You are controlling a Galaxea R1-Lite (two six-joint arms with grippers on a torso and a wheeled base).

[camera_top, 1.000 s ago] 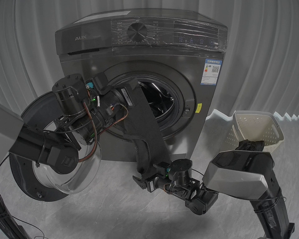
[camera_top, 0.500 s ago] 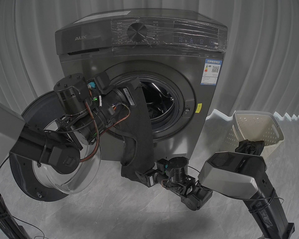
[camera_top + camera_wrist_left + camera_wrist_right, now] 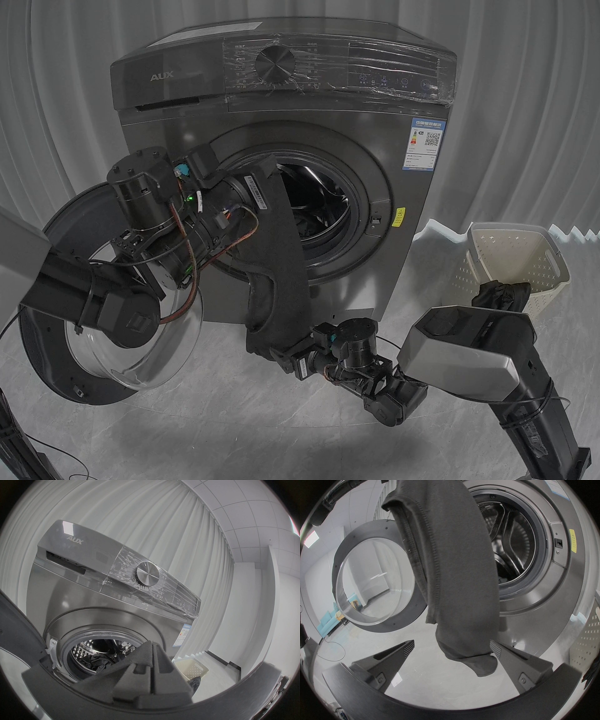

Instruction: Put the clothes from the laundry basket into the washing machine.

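curtain [image 3: 531, 94]: we see pale pleated drapes along the back
floor [image 3: 237, 419]: grey marbled tiles
ceiling [image 3: 250, 514]: white panels
cable [image 3: 332, 650]: we spot it looped on the floor

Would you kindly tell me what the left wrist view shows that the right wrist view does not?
Left wrist view: the control dial and the shut left end effector. Right wrist view: a yellow sticker, the dark garment hanging down, and the open right end effector astride its lower end. Both: the washing machine, its drum and the laundry basket.
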